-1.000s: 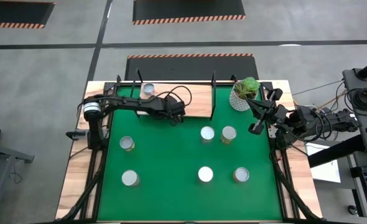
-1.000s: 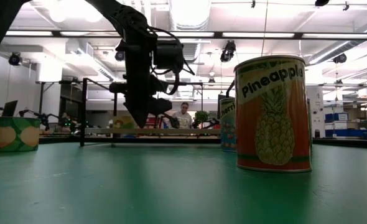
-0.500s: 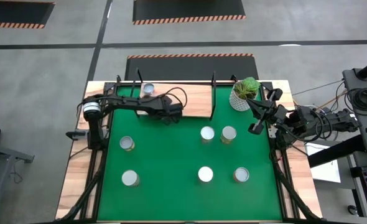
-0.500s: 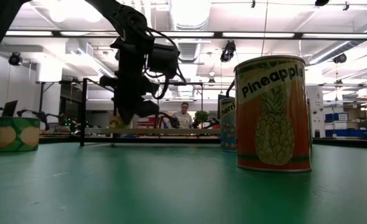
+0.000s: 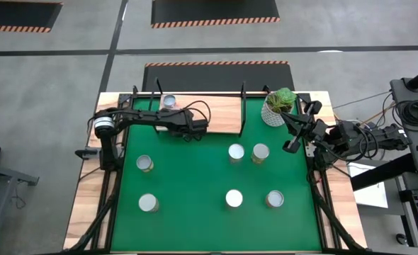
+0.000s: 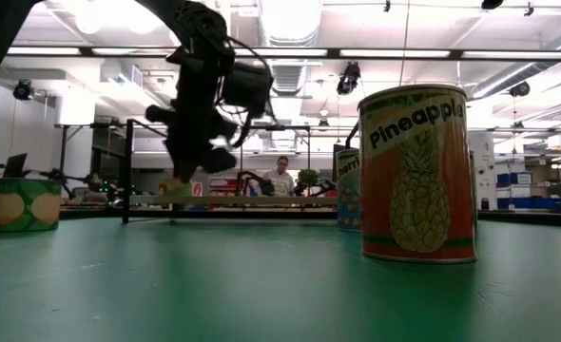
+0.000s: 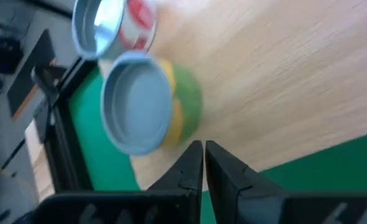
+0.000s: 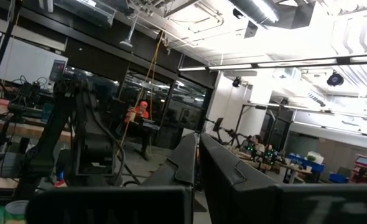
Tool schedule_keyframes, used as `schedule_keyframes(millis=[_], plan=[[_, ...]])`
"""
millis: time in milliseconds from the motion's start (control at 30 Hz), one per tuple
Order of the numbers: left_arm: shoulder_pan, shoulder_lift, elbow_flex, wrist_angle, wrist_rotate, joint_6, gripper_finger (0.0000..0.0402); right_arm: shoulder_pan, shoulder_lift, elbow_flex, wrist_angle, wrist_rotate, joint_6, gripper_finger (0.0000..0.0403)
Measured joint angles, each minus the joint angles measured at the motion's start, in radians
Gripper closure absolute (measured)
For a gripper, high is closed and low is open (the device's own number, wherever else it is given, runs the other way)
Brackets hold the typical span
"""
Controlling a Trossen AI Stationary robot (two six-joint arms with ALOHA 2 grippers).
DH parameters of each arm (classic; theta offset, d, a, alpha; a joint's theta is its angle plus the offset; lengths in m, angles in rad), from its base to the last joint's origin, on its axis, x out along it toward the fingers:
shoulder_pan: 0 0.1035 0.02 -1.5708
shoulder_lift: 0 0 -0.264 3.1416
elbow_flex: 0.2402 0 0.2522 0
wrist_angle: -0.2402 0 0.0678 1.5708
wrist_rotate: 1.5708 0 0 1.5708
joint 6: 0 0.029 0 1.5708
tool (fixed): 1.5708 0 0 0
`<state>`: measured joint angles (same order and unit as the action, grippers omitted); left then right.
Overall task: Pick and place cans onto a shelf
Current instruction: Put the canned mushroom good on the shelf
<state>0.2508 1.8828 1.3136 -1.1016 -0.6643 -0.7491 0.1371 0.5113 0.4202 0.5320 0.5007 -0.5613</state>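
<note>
Cans [image 5: 237,175] are spread over the green mat [image 5: 195,219]: six can be counted from above, two on the left side, two near the middle and two nearer the front. One more can [image 5: 168,102] is seen on the shelf [image 5: 223,113], close to its left end. In the left wrist view two cans are shown there side by side on the light wood, one with a green and yellow side [image 7: 149,102] and one with a red and white side [image 7: 112,25].

The left gripper [image 5: 198,128] is held over the front edge of the shelf, just right of those cans, with its arm stretched in from the left side of the table. Its fingers [image 7: 218,171] are pressed together and nothing is held between them. The right gripper [image 5: 291,145] is parked at the right edge of the mat, near the plant pot [image 5: 274,113], with its fingers [image 8: 186,158] clenched on nothing.

In the low view a tall pineapple can [image 6: 417,174] is seen close up, and a person [image 6: 280,177] is seen far behind the shelf.
</note>
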Motion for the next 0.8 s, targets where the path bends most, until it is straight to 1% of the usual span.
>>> schedule_keyframes(millis=[100, 200, 267, 367, 533, 633, 700, 800], plan=[[0.0, 0.0, 0.036, 0.048, -0.02, 0.065, 0.04, 0.0, 0.0, 0.0, 0.0, 0.0, 0.0, 0.0392], [0.009, 0.001, 0.062, 0.097, -0.094, 0.125, 0.04, 0.0, 0.0, 0.0, -0.001, 0.0, 0.0, 0.0392], [0.022, 0.003, 0.064, 0.105, -0.151, 0.139, 0.04, 0.0, 0.0, 0.0, -0.003, 0.0, 0.0, 0.0392], [0.04, 0.003, 0.064, 0.109, -0.185, 0.139, 0.04, 0.0, 0.0, 0.0, -0.004, 0.009, 0.0, 0.0392], [0.044, 0.003, 0.061, 0.077, -0.192, 0.143, 0.04, 0.0, 0.0, 0.0, -0.005, 0.073, -0.014, 0.0392], [0.032, -0.002, 0.061, 0.062, -0.192, 0.143, 0.04, 0.0, 0.0, 0.0, -0.006, 0.084, -0.016, 0.0392], [0.007, -0.017, 0.061, 0.064, -0.194, 0.165, 0.04, 0.0, 0.0, 0.0, -0.006, 0.084, -0.017, 0.0392], [-0.063, -0.045, 0.061, 0.076, -0.192, 0.25, 0.04, 0.0, 0.0, 0.0, -0.006, 0.083, -0.017, 0.0392]])
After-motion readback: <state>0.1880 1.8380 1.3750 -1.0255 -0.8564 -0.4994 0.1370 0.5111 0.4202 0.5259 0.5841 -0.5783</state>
